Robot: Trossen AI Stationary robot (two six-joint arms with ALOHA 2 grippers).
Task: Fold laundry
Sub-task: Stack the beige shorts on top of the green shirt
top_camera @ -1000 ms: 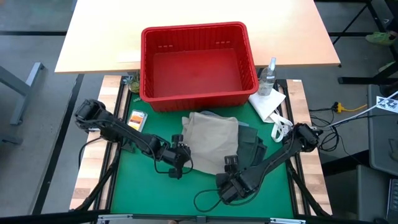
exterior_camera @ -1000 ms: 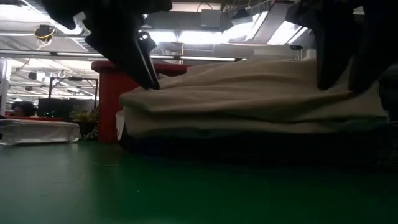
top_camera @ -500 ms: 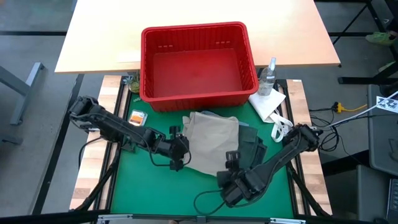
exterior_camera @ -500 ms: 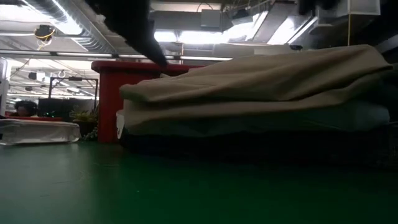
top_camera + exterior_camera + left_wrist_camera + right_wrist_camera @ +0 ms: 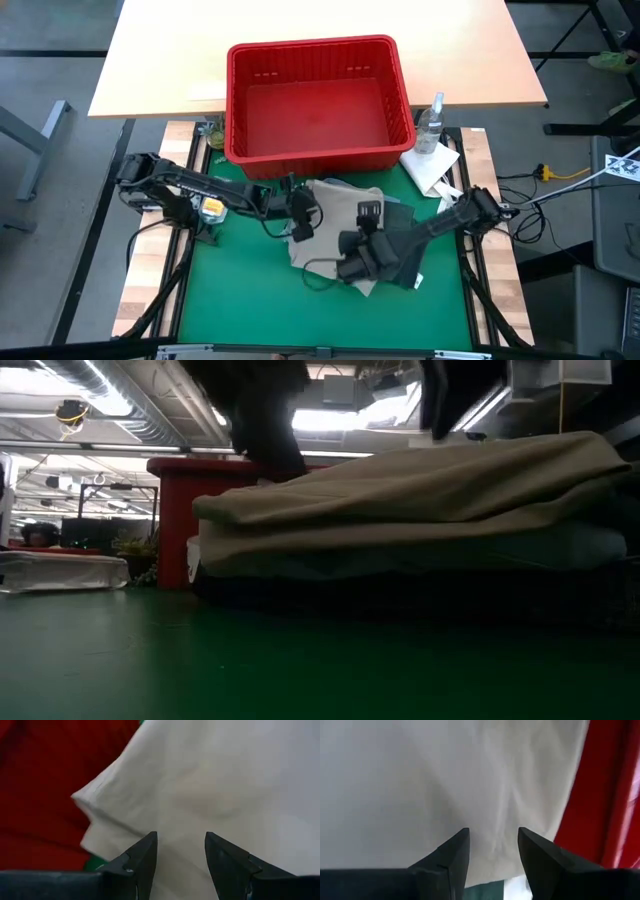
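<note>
The laundry is a folded stack on the green mat. Its top layer is a beige piece (image 5: 335, 205) (image 5: 420, 490). A dark olive piece (image 5: 405, 238) shows at the stack's right, and a pale blue layer (image 5: 420, 560) and dark layers (image 5: 400, 595) lie beneath. My left gripper (image 5: 300, 218) (image 5: 181, 850) hangs open over the beige piece's left part, near its far left corner (image 5: 82, 800). My right gripper (image 5: 368, 215) (image 5: 492, 850) hangs open over its right part, pointing toward the basket. Neither has cloth between its fingers.
The red basket (image 5: 318, 100) (image 5: 180, 510) stands just beyond the stack. A spray bottle (image 5: 432, 122) and a white cloth (image 5: 430, 165) are at the far right. A small orange item (image 5: 212, 208) lies by the left arm. My right gripper's dark cable (image 5: 320, 275) loops over the stack.
Both grippers have risen from the stack's near edge and gone toward the far edge and the basket, ending over the beige piece. The left gripper shifted only slightly toward the right. The beige piece's right part has sprung up since the right gripper's fingers left it.
</note>
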